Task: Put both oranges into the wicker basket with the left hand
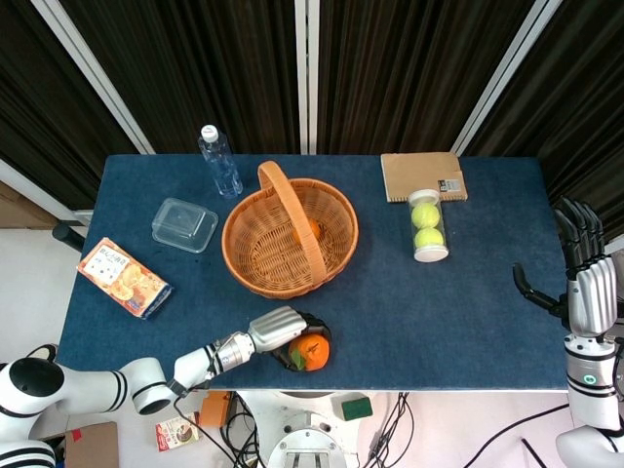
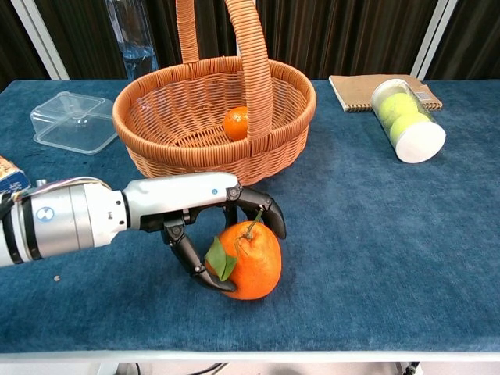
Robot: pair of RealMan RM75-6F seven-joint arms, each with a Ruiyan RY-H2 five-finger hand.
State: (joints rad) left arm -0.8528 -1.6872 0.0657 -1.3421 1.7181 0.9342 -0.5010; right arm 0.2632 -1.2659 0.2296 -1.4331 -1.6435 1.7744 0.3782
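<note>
One orange (image 2: 237,123) already lay in the wicker basket (image 2: 148,148); the leafy orange (image 2: 248,262) sat near the table's front edge, well apart from it. The left hand (image 2: 205,212) cupped it, fingers curled around. A shallow hold could let it roll off. The right hand (image 1: 582,286) hung spread, holding nothing.

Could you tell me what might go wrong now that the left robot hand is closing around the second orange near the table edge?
1. The orange sits close to the table's front edge; if the left robot hand only cages it from above, it could roll off.
2. The wicker basket has a tall handle right on the path in, so the arm may bump it.
3. Dropped carelessly, it could strike the orange in the basket.
</note>
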